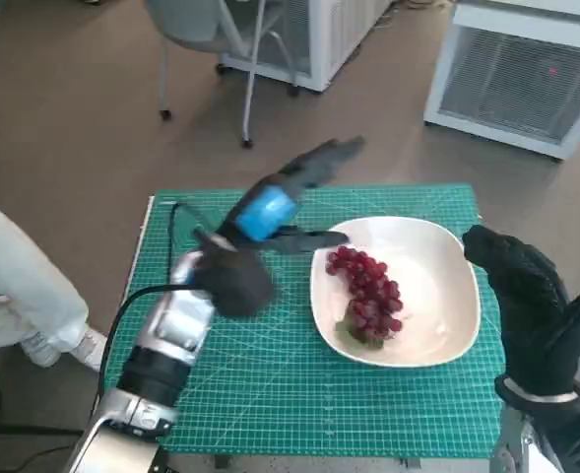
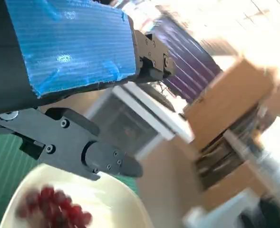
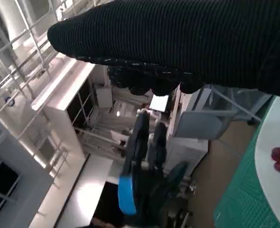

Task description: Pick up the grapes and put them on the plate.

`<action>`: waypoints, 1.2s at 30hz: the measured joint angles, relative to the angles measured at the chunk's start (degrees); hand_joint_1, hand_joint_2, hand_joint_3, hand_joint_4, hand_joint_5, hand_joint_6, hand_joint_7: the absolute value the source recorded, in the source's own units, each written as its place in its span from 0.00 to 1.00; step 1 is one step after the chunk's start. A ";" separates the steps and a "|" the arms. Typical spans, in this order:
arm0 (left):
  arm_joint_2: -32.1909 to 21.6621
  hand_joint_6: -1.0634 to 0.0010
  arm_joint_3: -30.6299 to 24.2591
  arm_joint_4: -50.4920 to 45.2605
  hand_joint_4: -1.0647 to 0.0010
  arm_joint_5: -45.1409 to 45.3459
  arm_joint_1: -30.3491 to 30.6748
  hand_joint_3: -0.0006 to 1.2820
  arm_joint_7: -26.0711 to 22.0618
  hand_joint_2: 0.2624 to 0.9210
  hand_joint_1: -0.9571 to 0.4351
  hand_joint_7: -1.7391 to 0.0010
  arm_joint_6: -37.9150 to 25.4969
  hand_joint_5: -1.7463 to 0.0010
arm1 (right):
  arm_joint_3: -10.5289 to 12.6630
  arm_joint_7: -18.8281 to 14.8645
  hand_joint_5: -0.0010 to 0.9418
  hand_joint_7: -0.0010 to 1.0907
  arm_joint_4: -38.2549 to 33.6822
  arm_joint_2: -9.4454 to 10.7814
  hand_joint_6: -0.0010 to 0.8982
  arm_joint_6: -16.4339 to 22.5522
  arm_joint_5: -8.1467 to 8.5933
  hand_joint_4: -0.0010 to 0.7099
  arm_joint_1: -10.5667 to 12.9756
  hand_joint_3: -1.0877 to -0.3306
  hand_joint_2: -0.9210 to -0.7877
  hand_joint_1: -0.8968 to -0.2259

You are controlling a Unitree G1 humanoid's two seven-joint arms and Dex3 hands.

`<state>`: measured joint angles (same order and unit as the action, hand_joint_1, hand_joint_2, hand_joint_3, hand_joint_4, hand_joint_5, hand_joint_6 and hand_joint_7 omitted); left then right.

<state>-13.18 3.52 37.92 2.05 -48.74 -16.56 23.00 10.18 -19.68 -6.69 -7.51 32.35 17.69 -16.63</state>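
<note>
Brown flooring surrounds a small surface covered by a green gridded cutting mat (image 1: 270, 384), with white cabinets and the legs of a grey chair (image 1: 211, 59) beyond its far edge. On the mat sits a cream rounded-square plate (image 1: 437, 296), and the bunch of dark red grapes (image 1: 366, 296) lies inside it, on its left half. The bunch's long axis runs from the far rim towards the near rim, slanting slightly right as it comes nearer, with a bit of green showing at its near end. The black left hand with blue tape over its back (image 1: 280, 202) is lifted above the mat just left of the plate, fingers spread and holding nothing. The black knitted-glove right hand (image 1: 526, 296) stands at the plate's right edge, empty, fingers loosely extended. A person's pale trouser leg and white shoe (image 1: 24, 296) show at the left.
</note>
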 measured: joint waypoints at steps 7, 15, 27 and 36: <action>1.41 0.73 -8.72 -2.76 0.81 -15.97 6.44 0.20 -8.04 1.00 0.36 1.00 -1.14 0.99 | -0.42 0.00 0.00 0.55 -0.38 0.03 0.20 0.02 -0.09 0.68 -0.71 0.72 0.00 0.59; 2.24 0.70 -13.00 -7.27 0.75 -21.28 15.33 0.21 -10.75 1.00 0.35 0.99 0.49 0.98 | -0.41 -0.01 0.00 0.55 -0.88 -0.12 0.20 -0.01 -0.03 0.68 -0.75 0.72 0.00 0.59; 3.38 0.71 -14.09 -17.53 0.74 -24.96 22.00 0.21 -12.53 1.00 0.35 0.99 0.59 0.98 | -0.33 -0.17 0.00 0.55 -0.86 -0.67 0.20 -0.06 0.15 0.68 -0.85 0.72 0.00 0.59; 4.38 0.71 -13.96 -21.90 0.75 -25.52 25.19 0.21 -12.96 1.00 0.34 0.99 -1.08 0.99 | -0.37 -0.17 0.00 0.55 -0.42 -1.09 0.19 -0.37 0.15 0.68 -0.68 0.72 0.00 0.59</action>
<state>-8.80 -10.44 16.02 -23.47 -23.56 -29.52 21.92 9.81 -19.85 -7.11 -8.60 31.98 17.84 -17.31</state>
